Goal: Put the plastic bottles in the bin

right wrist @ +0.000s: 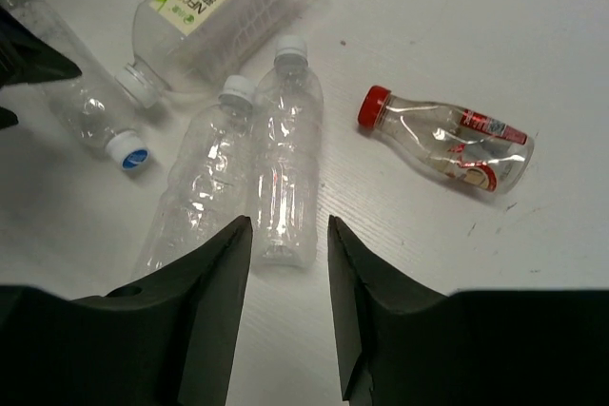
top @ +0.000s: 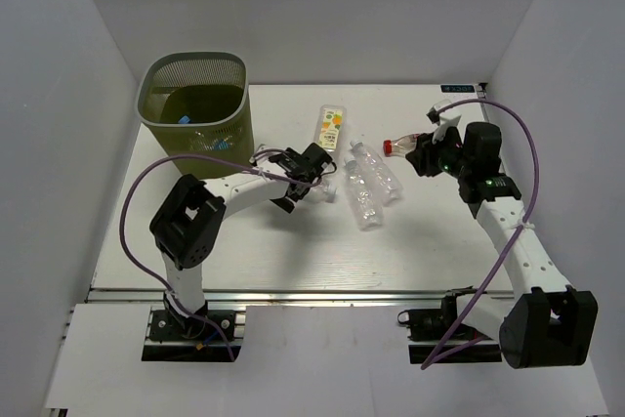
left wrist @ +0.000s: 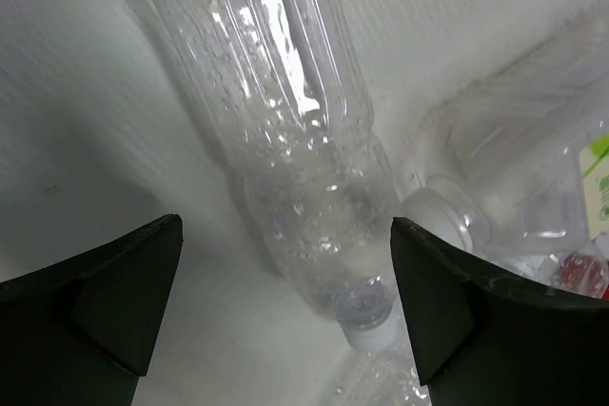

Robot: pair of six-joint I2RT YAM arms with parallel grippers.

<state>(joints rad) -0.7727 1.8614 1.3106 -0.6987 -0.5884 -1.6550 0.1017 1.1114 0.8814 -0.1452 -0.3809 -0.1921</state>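
Note:
The olive mesh bin [top: 237, 95] stands at the table's back left, with at least one bottle [top: 186, 119] inside. My left gripper [top: 311, 175] [left wrist: 285, 301] hangs open over a clear bottle [left wrist: 304, 168] [right wrist: 81, 92] lying on the table, whose neck end lies between the fingers without touching them. A labelled bottle [top: 332, 127] [right wrist: 224, 16], two clear white-capped bottles [top: 363, 200] [right wrist: 205, 178] [right wrist: 285, 159] and a red-capped bottle [top: 402, 146] [right wrist: 447, 140] lie mid-table. My right gripper [top: 430, 158] [right wrist: 290, 235] hovers above the table, jaws partly apart with nothing between them.
White walls close in the table at the back and both sides. Purple cables loop from both arms. The bin's rim rises just behind and left of the left arm's forearm [top: 244, 187].

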